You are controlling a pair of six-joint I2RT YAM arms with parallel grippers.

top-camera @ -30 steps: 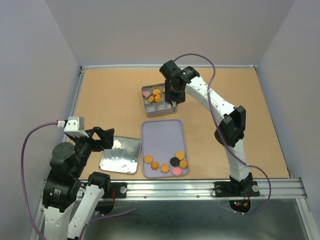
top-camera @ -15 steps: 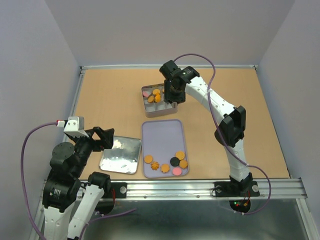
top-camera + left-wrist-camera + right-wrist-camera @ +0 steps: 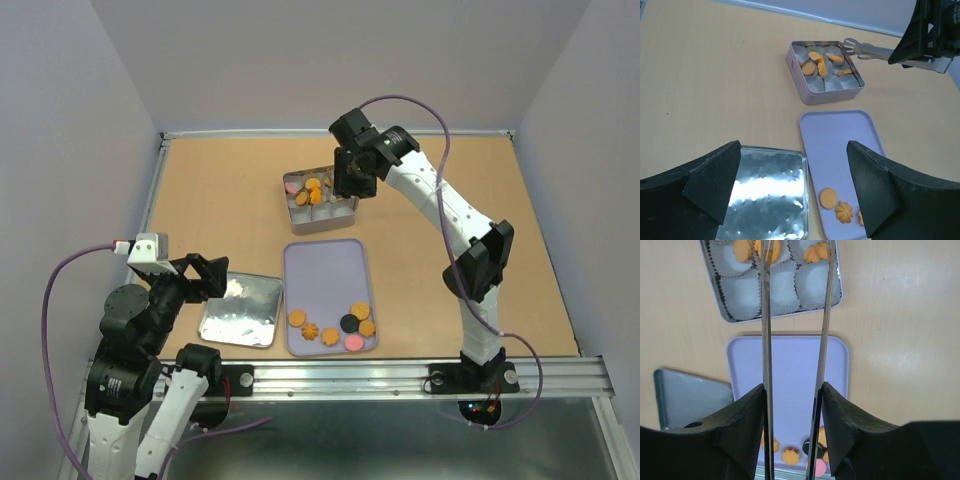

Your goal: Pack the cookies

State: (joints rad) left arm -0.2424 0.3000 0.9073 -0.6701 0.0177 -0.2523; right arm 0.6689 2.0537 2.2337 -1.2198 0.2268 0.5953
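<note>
An open square tin (image 3: 345, 212) of white paper cups holds several orange-brown cookies (image 3: 313, 190) and a pink one. Several more cookies (image 3: 349, 323), orange, black and pink, lie at the near end of the lilac tray (image 3: 325, 265). My right gripper (image 3: 352, 178) is shut on metal tongs (image 3: 865, 50). The tong arms (image 3: 765, 315) stand apart, with their tips over the tin's far right cups (image 3: 816, 65). My left gripper (image 3: 205, 278) is open and empty above the tin lid (image 3: 240, 310).
The shiny lid (image 3: 765, 195) lies flat just left of the tray (image 3: 840, 140). The tin (image 3: 785, 316) sits just beyond the tray (image 3: 790, 370). A raised rail edges the wooden table, and grey walls stand on three sides.
My right arm has risen a little, lifting the tongs higher over the tin. The left arm has not moved.
</note>
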